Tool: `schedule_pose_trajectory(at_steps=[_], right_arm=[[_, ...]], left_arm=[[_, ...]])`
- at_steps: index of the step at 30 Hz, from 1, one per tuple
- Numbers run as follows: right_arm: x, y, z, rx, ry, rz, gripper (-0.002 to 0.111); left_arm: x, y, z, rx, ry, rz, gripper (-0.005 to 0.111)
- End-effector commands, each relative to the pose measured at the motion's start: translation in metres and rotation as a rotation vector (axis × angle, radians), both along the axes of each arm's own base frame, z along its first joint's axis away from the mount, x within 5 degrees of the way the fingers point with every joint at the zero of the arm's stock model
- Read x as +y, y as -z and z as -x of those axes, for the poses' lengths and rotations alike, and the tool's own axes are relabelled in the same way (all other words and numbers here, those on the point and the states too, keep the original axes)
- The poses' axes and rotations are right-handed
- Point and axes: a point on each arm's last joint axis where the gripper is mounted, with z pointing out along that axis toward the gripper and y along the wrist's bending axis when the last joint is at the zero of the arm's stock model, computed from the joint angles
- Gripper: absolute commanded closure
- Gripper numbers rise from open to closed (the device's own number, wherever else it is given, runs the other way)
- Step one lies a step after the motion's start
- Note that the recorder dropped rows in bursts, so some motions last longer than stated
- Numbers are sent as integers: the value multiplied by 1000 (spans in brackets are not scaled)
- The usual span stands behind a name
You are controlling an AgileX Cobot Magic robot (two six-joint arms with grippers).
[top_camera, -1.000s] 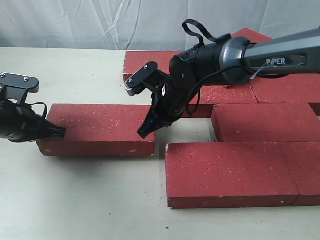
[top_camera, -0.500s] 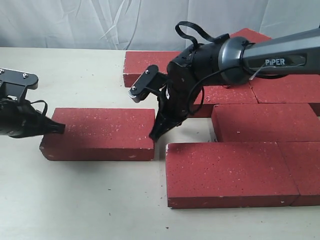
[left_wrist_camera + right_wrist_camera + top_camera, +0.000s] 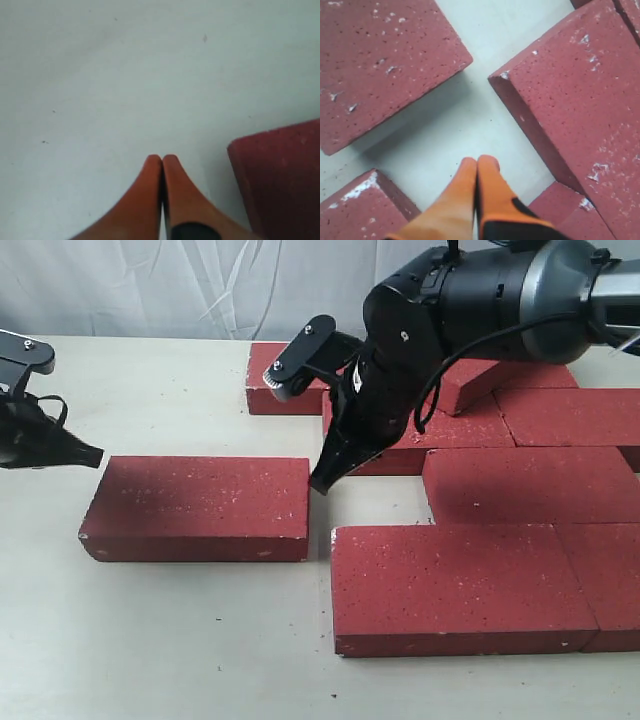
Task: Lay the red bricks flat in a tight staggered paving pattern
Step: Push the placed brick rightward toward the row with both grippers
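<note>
The right pincer [image 3: 322, 483], pressed together and empty, points down at the bare gap between a lone brick [image 3: 200, 502] and the other red bricks [image 3: 470, 580] (laid flat and staggered), which run toward the tabletop's [image 3: 150, 640] right edge. The left pincer [image 3: 93, 453], likewise closed on nothing, hangs just off the lone brick's far left corner.

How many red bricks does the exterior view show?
8 red bricks: one apart at left, two in front, one middle, three behind it, one at back; right arm may hide others.
</note>
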Motion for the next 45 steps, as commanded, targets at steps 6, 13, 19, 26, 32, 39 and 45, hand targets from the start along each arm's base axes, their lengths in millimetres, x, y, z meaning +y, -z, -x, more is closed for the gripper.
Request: schedule_pose_trajectory(at_steps=[6, 13, 19, 26, 32, 39, 45], right_arm=[[-2, 6, 1, -29, -89, 17, 109], [25, 7, 42, 229, -463, -110, 109], [40, 7, 49, 229, -538, -212, 109], [52, 32, 51, 244, -571, -182, 109], [53, 40, 48, 240, -566, -174, 109], [51, 53, 41, 199, -591, -99, 109], [53, 52, 35, 138, -547, -111, 109]], left_arm=[[10, 15, -4, 265, 51, 94, 107], [9, 31, -3, 330, 56, 107, 107], [4, 39, -5, 336, 101, 133, 107], [-6, 34, -11, 299, 153, 224, 107], [-10, 34, -9, 304, 215, 251, 107], [-11, 33, -10, 293, 216, 268, 107], [-12, 32, -10, 286, 220, 271, 107]])
